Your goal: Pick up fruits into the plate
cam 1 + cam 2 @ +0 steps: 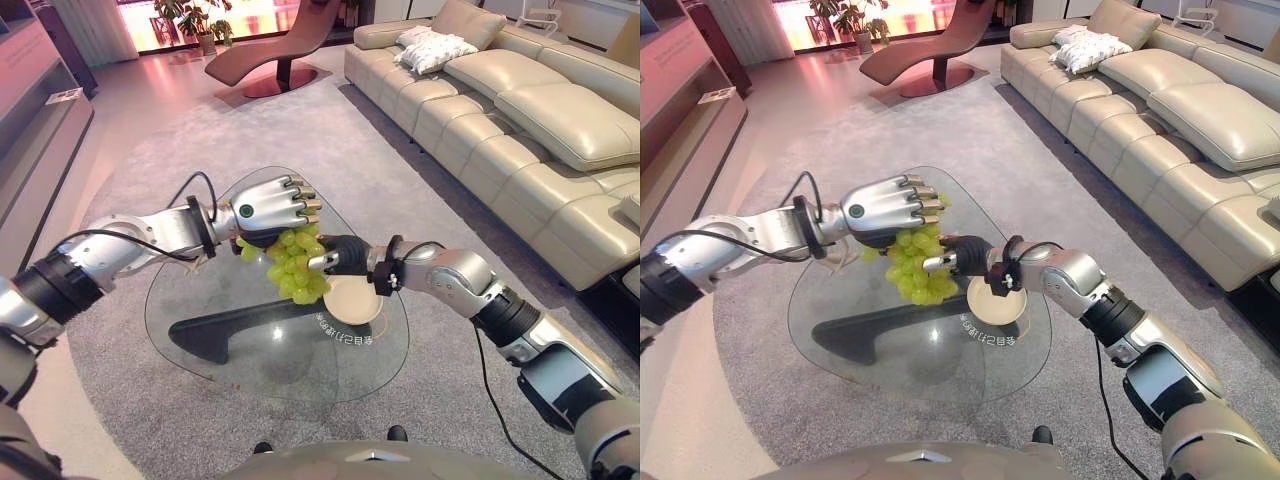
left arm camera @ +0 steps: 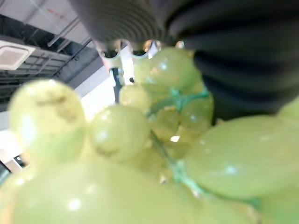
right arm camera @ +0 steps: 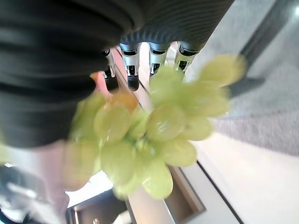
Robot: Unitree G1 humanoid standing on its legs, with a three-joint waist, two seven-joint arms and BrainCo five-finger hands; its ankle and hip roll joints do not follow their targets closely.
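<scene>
Left eye view: fingers (image 1: 303, 205) of the left hand (image 1: 262, 208) curl over the top of a bunch of green grapes (image 1: 296, 265), clamped on it and holding it above the glass table (image 1: 210, 370). The right hand (image 1: 343, 254) touches the bunch from the other side (its fingers are spread, not closed on the fruit). The cream plate (image 1: 355, 303), just beside and below the grapes, holds nothing. A beige sofa (image 1: 520, 110) stands well apart.

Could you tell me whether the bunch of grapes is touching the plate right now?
Apart. In the left eye view the grapes hang from the left hand, above the plate on the glass table.
</scene>
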